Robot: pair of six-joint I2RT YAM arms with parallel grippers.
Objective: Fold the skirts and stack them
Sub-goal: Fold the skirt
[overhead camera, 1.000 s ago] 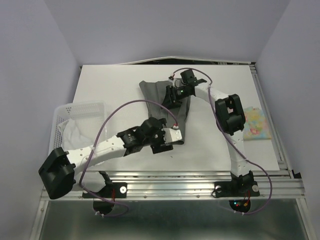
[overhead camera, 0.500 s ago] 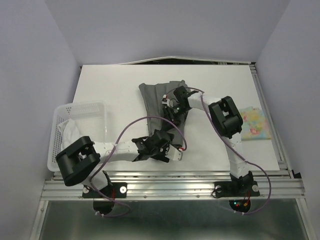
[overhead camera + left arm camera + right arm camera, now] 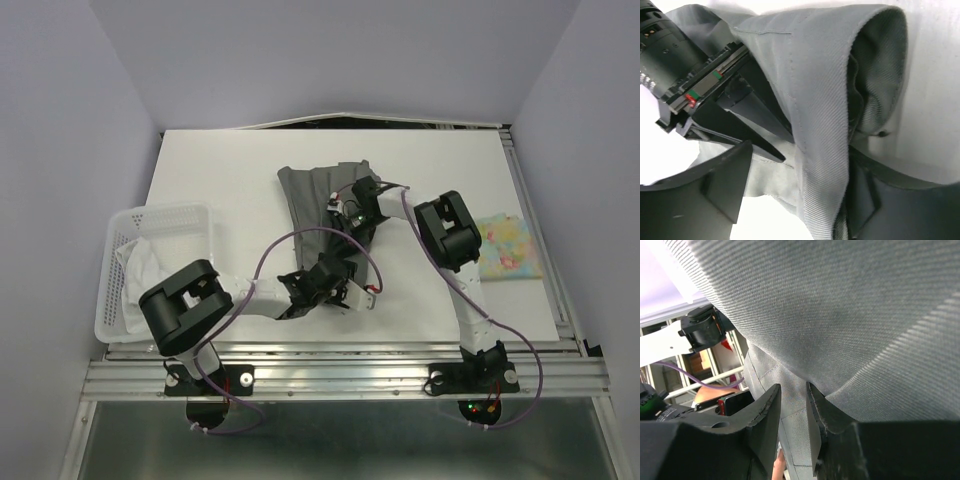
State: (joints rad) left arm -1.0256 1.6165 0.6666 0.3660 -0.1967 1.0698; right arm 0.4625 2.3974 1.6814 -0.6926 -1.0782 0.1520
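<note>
Right hand (image 3: 793, 390) rests part open at one grey skirt (image 3: 305, 190); white skirt (image 3: 145, 265), floral skirt (image 3: 510, 250) apart

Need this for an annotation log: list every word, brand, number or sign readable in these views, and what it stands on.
None can be read in any view.
The grey skirt, floral skirt and basket show no lettering.

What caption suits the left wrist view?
Folded edge of the grey skirt between open fingers of the left hand, right hand part open and empty alongside.
</note>
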